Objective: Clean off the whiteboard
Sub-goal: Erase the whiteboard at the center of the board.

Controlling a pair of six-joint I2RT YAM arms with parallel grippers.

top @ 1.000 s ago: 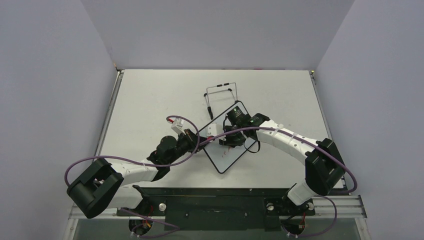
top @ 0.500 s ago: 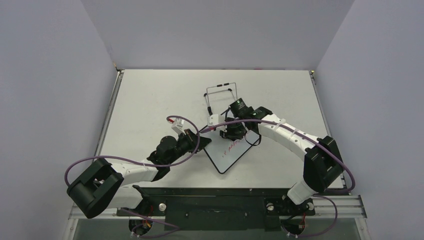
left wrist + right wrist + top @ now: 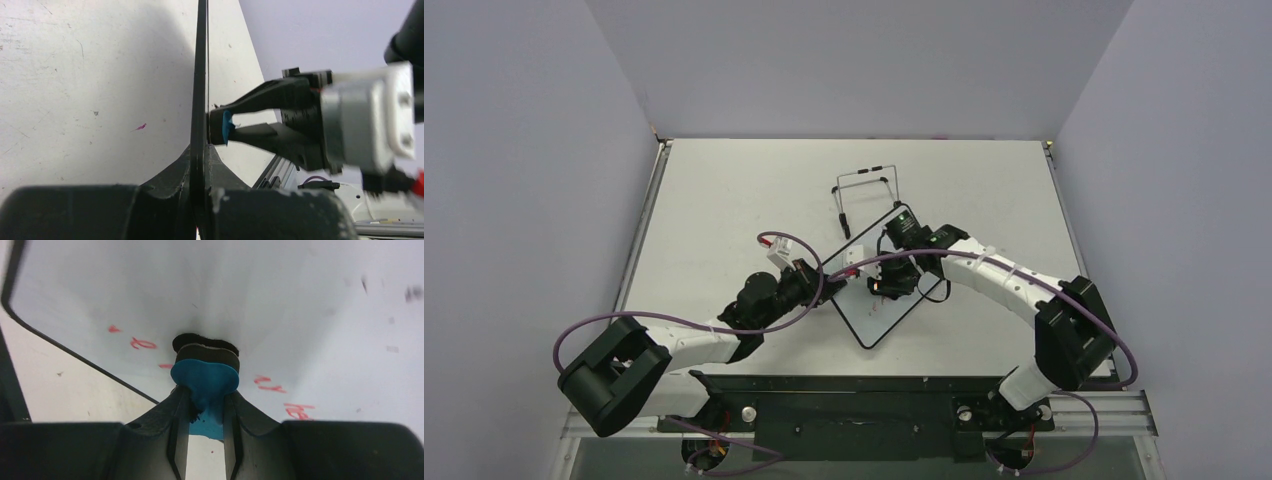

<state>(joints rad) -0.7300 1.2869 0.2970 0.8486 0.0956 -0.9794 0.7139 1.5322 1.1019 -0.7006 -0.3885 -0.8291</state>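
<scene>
The whiteboard [image 3: 879, 312], white with a thin black frame, lies turned like a diamond at the table's middle. Red handwriting [image 3: 297, 410] remains along its lower part. My left gripper [image 3: 821, 284] is shut on the board's left edge, which shows edge-on as a black strip [image 3: 201, 90] in the left wrist view. My right gripper [image 3: 886, 282] is shut on the small blue eraser [image 3: 205, 377], whose dark felt presses on the board face [image 3: 280, 305] among the red marks. The eraser also shows in the left wrist view [image 3: 227, 126].
A silver wire stand [image 3: 864, 190] sits just behind the board. The table's white top [image 3: 724, 200] has walls on three sides and a black rail [image 3: 854, 395] at the near edge.
My right gripper has swept with the eraser from the board's middle toward its far corner, then back toward the middle. The left arm and board have stayed put.
</scene>
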